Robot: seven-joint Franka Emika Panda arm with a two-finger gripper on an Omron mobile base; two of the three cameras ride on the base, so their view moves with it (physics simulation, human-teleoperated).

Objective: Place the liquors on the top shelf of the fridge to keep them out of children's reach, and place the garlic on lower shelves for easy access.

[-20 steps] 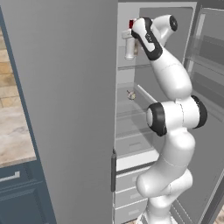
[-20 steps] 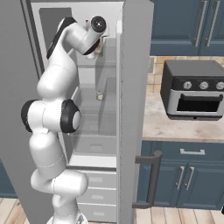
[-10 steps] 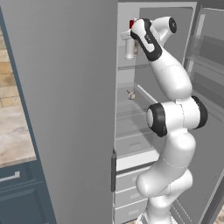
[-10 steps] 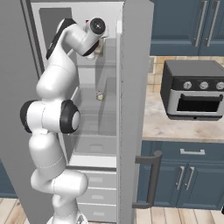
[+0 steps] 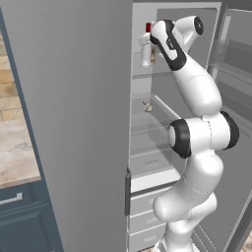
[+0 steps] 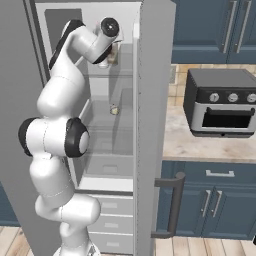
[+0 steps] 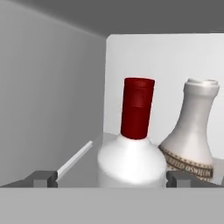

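The liquors: in the left base view the white bottle (image 5: 146,49) stands on the top shelf (image 5: 147,74) with the garlic (image 5: 147,106) one shelf lower; the right base view seems to agree; the hand view shows the jaws spread beside both bottles, so little is left.

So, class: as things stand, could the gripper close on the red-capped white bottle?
Probably yes: the open gripper has one fingertip on each side of the white bottle, with nothing between them; the off-white bottle stands beside it.

Two liquor bottles: one white bottle with a red cap (image 7: 131,157) and one off-white bottle with a brown label (image 7: 191,135). One garlic bulb (image 5: 147,106). One toaster oven (image 6: 222,103).
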